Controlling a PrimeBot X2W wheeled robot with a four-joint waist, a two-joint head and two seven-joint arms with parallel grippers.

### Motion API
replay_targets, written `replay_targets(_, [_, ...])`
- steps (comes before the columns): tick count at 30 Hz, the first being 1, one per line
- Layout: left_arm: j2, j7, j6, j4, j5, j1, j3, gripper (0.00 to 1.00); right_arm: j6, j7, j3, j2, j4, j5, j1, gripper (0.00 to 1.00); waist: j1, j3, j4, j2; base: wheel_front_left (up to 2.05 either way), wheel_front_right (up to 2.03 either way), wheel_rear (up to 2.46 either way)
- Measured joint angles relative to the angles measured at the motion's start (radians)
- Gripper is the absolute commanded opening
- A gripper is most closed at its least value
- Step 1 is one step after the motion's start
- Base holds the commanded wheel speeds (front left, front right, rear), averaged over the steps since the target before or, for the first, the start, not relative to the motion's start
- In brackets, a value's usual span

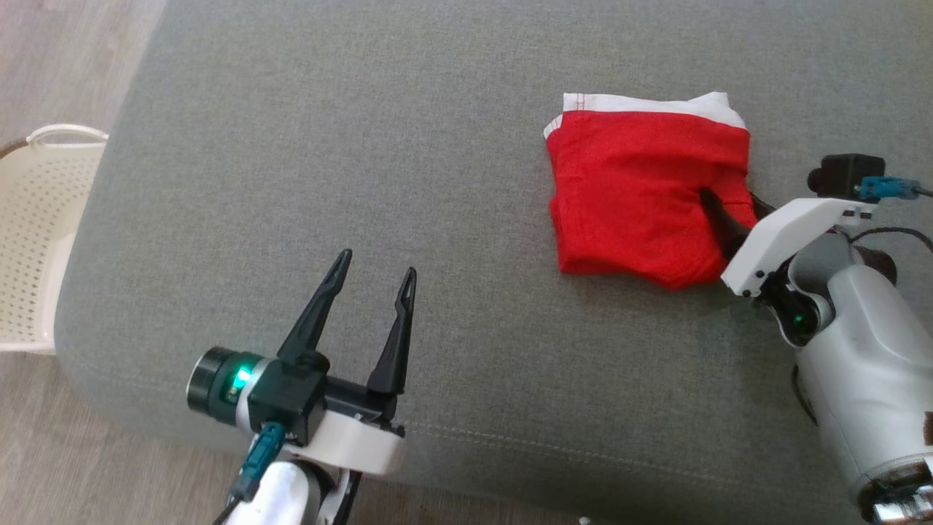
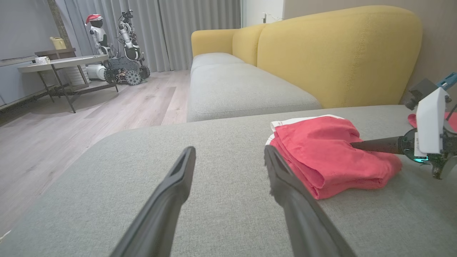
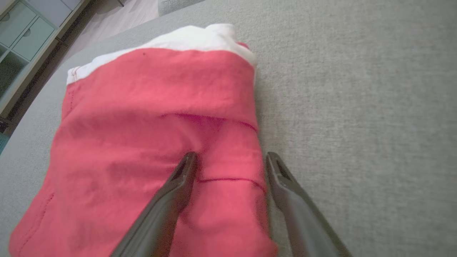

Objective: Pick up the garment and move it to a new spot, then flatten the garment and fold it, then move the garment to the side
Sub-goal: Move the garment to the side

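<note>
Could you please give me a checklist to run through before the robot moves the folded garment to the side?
1. Garment folded: ok, a compact red stack with a white band at its far edge.
2. Right gripper open: ok, one finger lies on the garment, the other at its edge.
3. All layers between those fingers: cannot tell.
4. Left gripper out of the way: ok, open and apart from the garment.
5. Room on the cushion for the garment: ok, bare grey to the garment's left.
</note>
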Motion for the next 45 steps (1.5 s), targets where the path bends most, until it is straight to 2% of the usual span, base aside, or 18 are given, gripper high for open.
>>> replay_targets(10, [0.000,0.000,0.008,-0.011,-0.002,-0.021,0.013,1.00,0.000,-0.085,0.094,-0.035,-0.023,0.056,-0.044,0.00,0.0000,0.032,-0.048,0.0000,0.00,0.00,0.00])
replay_targets(15, [0.001,0.000,0.008,-0.017,-0.002,-0.029,0.021,1.00,0.000,-0.108,0.118,-0.071,-0.034,0.061,-0.078,0.00,0.0000,0.040,-0.104,0.0000,0.00,0.00,0.00])
replay_targets(23, [0.006,0.000,0.009,-0.030,-0.001,-0.039,0.027,1.00,0.000,-0.141,0.101,-0.137,-0.047,0.054,-0.126,0.00,0.0000,0.052,-0.212,0.0000,0.00,0.00,0.00])
replay_targets(29, [0.010,0.000,0.008,-0.035,-0.001,-0.044,0.028,1.00,0.000,-0.143,0.051,-0.182,-0.059,0.038,-0.130,0.00,0.0000,0.066,-0.273,0.0000,0.00,0.00,0.00])
replay_targets(37, [0.030,0.000,0.007,-0.046,0.002,-0.061,0.029,1.00,0.000,-0.180,-0.093,-0.235,-0.089,-0.030,-0.121,0.00,0.0000,0.102,-0.329,0.0000,0.00,0.00,0.00])
replay_targets(45, [0.045,0.000,0.007,-0.057,0.002,-0.078,0.030,1.00,0.000,-0.186,-0.261,-0.237,-0.115,-0.219,-0.102,0.00,0.0000,0.143,-0.353,0.0000,0.00,0.00,0.00])
